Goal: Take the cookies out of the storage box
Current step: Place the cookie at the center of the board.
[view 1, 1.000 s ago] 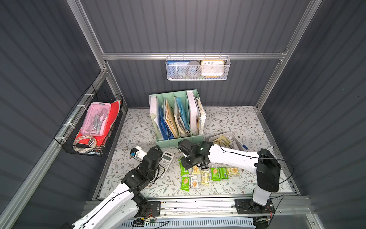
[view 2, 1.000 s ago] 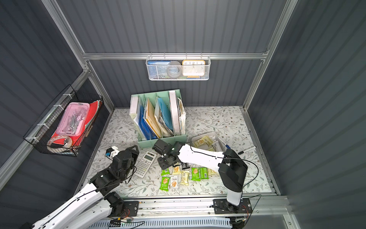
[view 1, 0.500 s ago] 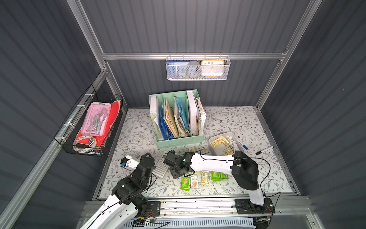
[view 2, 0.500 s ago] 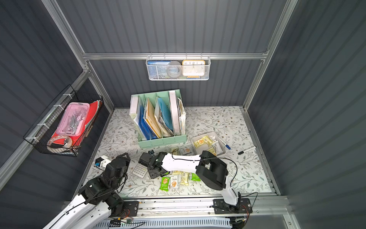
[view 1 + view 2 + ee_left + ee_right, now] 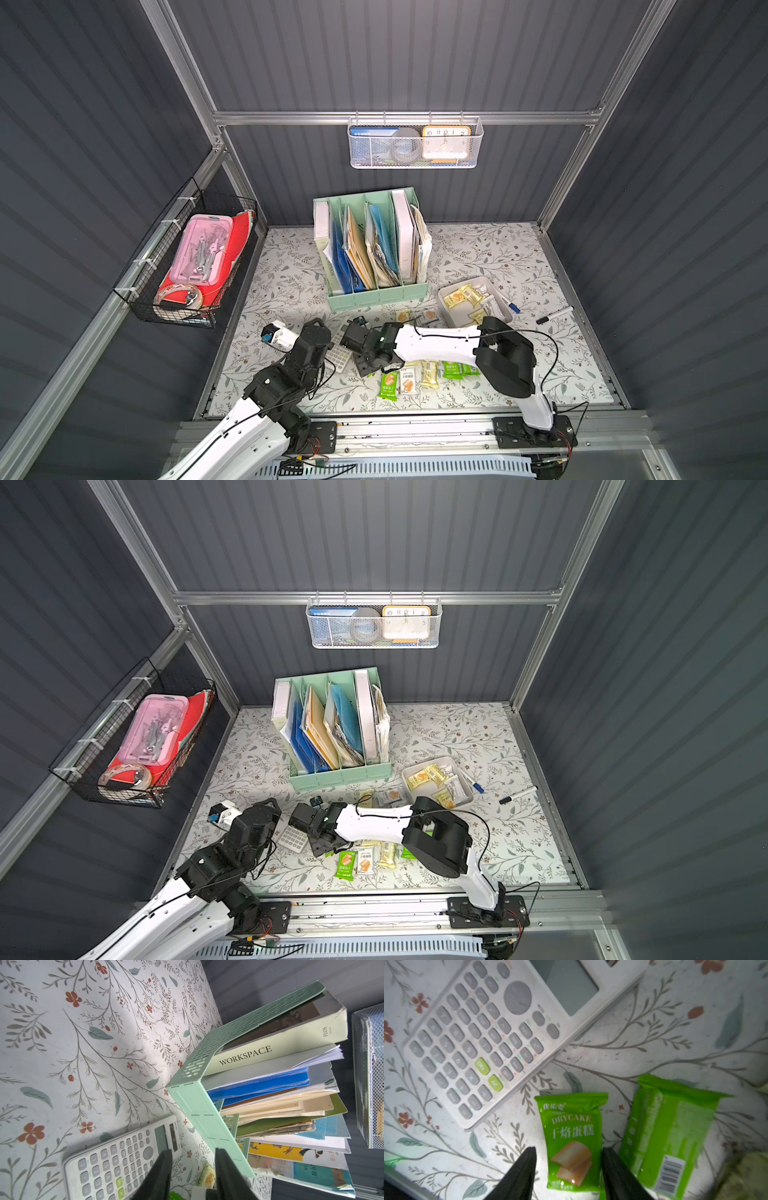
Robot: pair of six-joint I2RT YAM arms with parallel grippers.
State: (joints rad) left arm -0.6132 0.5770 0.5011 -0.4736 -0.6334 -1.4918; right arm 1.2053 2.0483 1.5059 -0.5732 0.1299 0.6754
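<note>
The storage box (image 5: 443, 297) sits right of centre with several cookies (image 5: 460, 296) in it, seen in both top views (image 5: 428, 776). More cookies (image 5: 415, 377) lie in a row near the front edge, and two (image 5: 415, 318) lie before the organiser. My right gripper (image 5: 569, 1155) is open low over the table, its fingers either side of a green cookie packet (image 5: 572, 1136) lying flat. A second green packet (image 5: 668, 1132) lies beside it. My left gripper (image 5: 193, 1151) is open and empty above the edge of the white calculator (image 5: 116, 1163).
A mint file organiser (image 5: 374, 291) full of books stands mid-table. The calculator (image 5: 338, 358) lies between both wrists. A black marker (image 5: 555, 314) and a blue pen (image 5: 510, 306) lie right of the box. Wire baskets hang on the back wall (image 5: 415, 143) and left wall (image 5: 187, 257).
My right arm has swung left and toward the front, and its jaws have widened round the green packet on the table. The left arm drew back slightly.
</note>
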